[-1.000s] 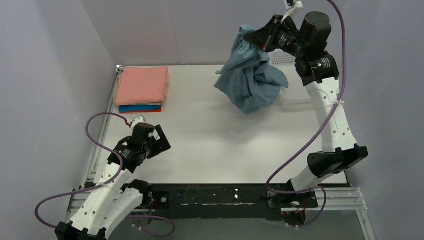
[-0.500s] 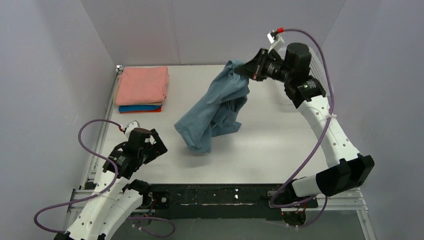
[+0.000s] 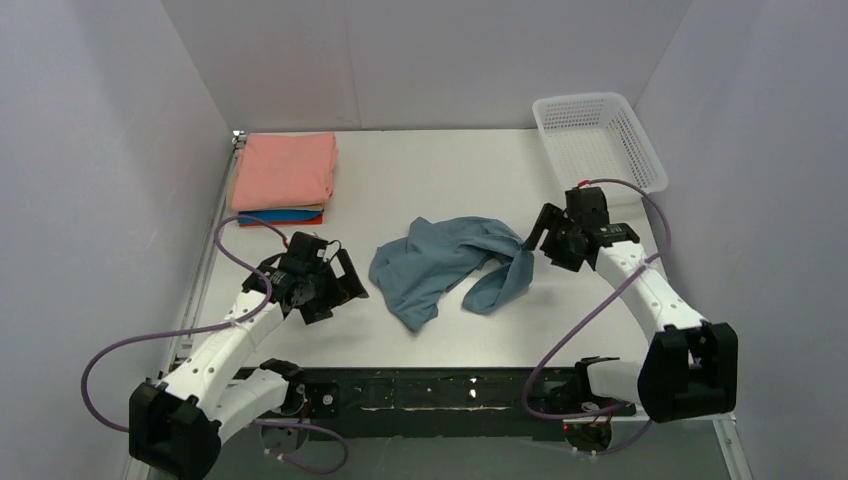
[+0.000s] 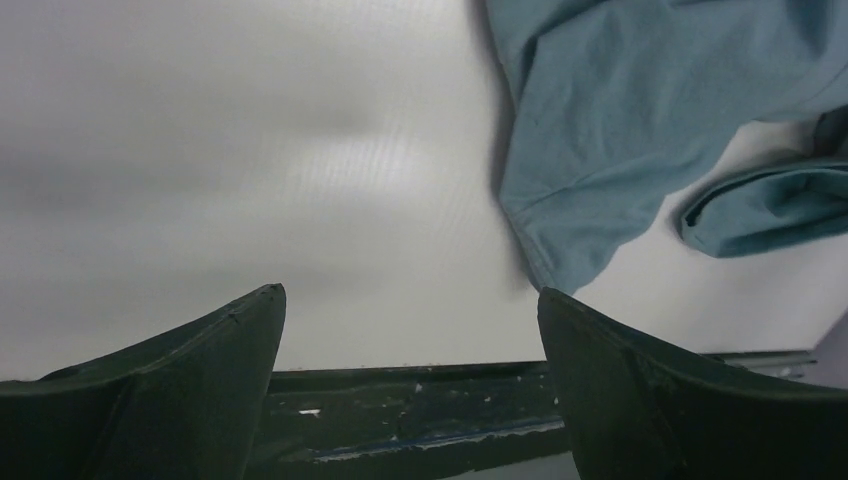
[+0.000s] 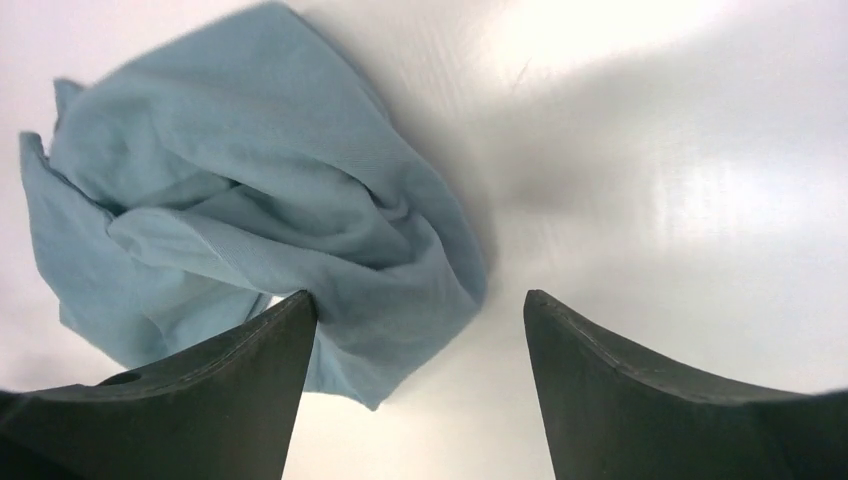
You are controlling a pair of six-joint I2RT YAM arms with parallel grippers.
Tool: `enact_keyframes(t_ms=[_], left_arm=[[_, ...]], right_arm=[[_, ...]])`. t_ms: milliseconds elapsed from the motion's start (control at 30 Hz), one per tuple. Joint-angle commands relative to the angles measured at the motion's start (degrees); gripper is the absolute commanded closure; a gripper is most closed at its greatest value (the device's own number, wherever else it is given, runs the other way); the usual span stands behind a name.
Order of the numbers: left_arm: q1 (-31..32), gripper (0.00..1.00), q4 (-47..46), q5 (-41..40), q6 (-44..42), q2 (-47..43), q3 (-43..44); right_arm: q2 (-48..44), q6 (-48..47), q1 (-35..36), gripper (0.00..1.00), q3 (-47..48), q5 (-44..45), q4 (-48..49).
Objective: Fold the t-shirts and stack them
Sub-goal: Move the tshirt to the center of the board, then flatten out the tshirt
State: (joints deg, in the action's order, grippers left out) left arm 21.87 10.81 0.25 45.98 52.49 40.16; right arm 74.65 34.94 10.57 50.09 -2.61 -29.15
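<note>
The dusty blue-grey t-shirt [image 3: 445, 265] lies crumpled in the middle of the table. My right gripper [image 3: 532, 246] stands open at its right end, holding nothing; in the right wrist view the cloth [image 5: 270, 220] spreads ahead, with one corner reaching between the open gripper's [image 5: 420, 305] fingers. My left gripper [image 3: 347, 282] is open just left of the shirt, apart from it; its wrist view shows the shirt's hem [image 4: 640, 120] at the upper right. A folded salmon-pink t-shirt [image 3: 286, 170] tops a stack at the back left, with blue and orange edges [image 3: 280, 216] below it.
A white mesh basket [image 3: 600, 135] stands at the back right corner. The black rail [image 3: 450, 385] runs along the table's near edge and also fills the bottom of the left wrist view as a rail [image 4: 420, 410]. Grey walls close in the sides and back.
My right arm swung the blue-grey shirt down from the back right to the table's middle and let it go, jaws opening. My left arm moved right, toward the shirt.
</note>
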Motion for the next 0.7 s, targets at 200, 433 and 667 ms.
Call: enact_keyframes(t_ms=[200,433,667], left_arm=[[0.57,0.03,-17.47,19.66,0.49,16.63,-2.46],[5.29,0.17,-26.37,20.66,3.29,28.03,-2.34],[10.97,0.34,-25.04,12.99,3.13,34.87,-0.25]], right_arm=[[-15.22,-7.43,1.92,0.16,-4.89,4.89,-1.19],[-22.00,-5.52,2.09,0.16,-10.42,3.06,1.43],[-23.30,-0.51,2.18,0.17,-16.22,0.11,3.35]])
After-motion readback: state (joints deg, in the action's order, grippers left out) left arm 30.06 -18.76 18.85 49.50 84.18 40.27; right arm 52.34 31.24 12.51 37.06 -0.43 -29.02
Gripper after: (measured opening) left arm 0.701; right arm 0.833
